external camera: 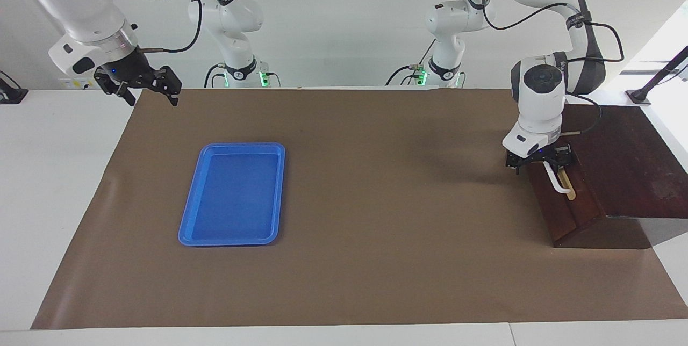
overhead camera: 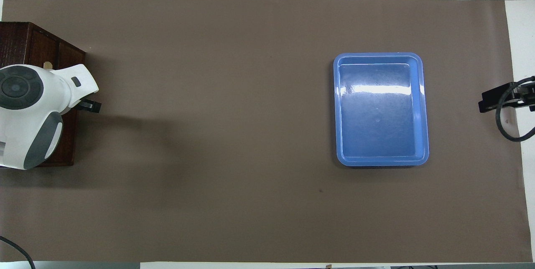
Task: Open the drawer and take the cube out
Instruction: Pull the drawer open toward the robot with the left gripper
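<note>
Facing view showed the task at its opening step: the left gripper point(external camera: 540, 162) was down at the front of the drawer point(external camera: 565, 203), at the end of the white bar handle point(external camera: 557, 179) that lay nearer to the robots. Its fingers seemed to sit at that end of the handle, but they were open, not closed on it. The drawer looked only barely pulled out, if at all: a thin pale strip showed beside the handle, and no pale interior was exposed. The cube was not visible in either view; most likely it lay inside the drawer, though nothing confirmed that.

From the overhead view, the left arm's wrist covered most of the dark wooden box point(overhead camera: 25, 39), so the drawer front could not be read there.

The right gripper point(external camera: 145, 84) waited in the air, well apart from the drawer, over the table edge at the right arm's end, its fingers spread wide and holding nothing. The blue tray point(external camera: 189, 228) lay on the brown mat, well apart from the drawer, toward the right arm's end of the table.

By my judgement almost everything was left: pulling the drawer out, finding the cube, and lifting it clear
</note>
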`<action>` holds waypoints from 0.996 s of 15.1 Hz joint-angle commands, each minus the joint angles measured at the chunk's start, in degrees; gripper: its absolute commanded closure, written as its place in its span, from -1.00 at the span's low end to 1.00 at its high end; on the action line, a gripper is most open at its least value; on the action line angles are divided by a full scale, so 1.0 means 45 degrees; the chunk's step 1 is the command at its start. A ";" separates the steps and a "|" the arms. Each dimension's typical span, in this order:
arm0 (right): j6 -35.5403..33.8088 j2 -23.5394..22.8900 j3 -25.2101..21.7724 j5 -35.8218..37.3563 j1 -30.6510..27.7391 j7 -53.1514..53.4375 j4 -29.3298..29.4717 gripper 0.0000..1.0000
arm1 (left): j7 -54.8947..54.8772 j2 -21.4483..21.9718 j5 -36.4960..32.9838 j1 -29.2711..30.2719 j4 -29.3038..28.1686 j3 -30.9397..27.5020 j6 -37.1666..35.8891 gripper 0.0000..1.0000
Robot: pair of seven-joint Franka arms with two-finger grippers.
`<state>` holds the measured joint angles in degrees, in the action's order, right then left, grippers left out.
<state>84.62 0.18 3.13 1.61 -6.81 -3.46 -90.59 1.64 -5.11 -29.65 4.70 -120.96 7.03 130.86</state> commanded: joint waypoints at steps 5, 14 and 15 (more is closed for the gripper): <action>0.0101 0.0155 0.0087 0.0130 -0.0127 0.0047 -0.0104 -1.00 | 0.3400 0.0061 0.1229 -0.2661 0.0023 0.0019 -0.0405 -1.00; 0.0081 0.0156 0.0086 0.0130 -0.0126 0.0047 -0.0124 -1.00 | 0.4752 -0.0483 0.2928 -0.3741 0.2902 0.0000 -0.3657 -1.00; 0.0043 0.0156 0.0086 0.0130 -0.0127 0.0047 -0.0123 -1.00 | 0.4752 -0.0602 0.3651 -0.3624 0.4017 -0.0020 -0.4790 -1.00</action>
<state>84.62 0.19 3.10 1.61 -6.85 -3.46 -90.59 22.71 -5.40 -18.02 -11.00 -113.57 7.52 118.93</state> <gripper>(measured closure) 0.000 0.000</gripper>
